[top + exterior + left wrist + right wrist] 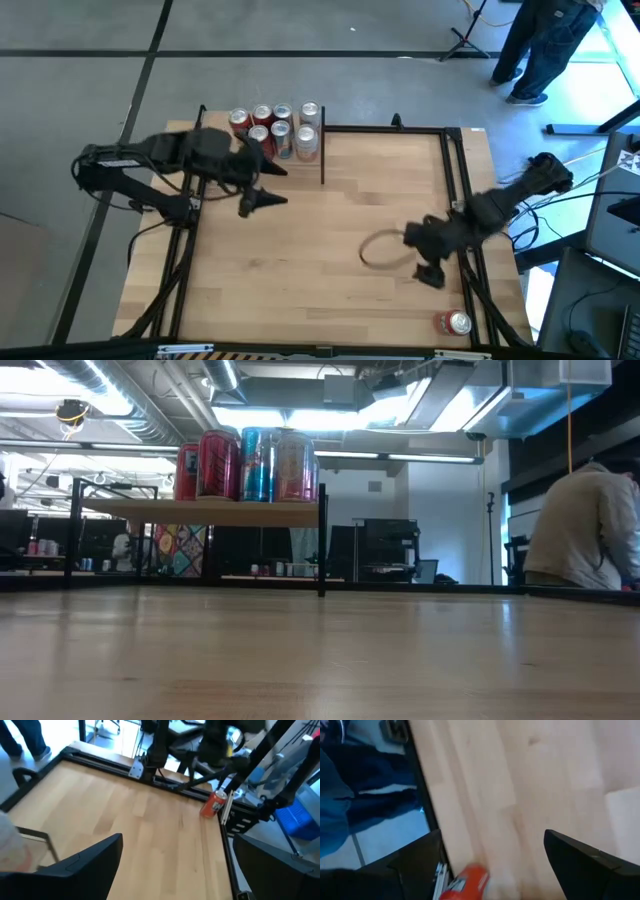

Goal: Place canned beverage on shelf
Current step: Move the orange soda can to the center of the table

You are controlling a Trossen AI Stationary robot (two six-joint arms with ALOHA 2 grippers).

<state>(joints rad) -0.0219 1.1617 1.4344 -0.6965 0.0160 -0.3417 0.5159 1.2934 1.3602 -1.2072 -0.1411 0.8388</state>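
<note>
Canned beverage [452, 322], a red cylinder, stands on smooth pale wood near the released right hand [432, 272]

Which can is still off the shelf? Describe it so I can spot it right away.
Start at the wooden table and go to its near right corner, below the right gripper. A red can stands there by the black edge rail. It is alone and upright; the other cans stand clustered on the shelf.

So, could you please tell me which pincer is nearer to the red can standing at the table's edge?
The right pincer, open, just above the red can. The left pincer is open far across the table, beside the shelf.
</note>
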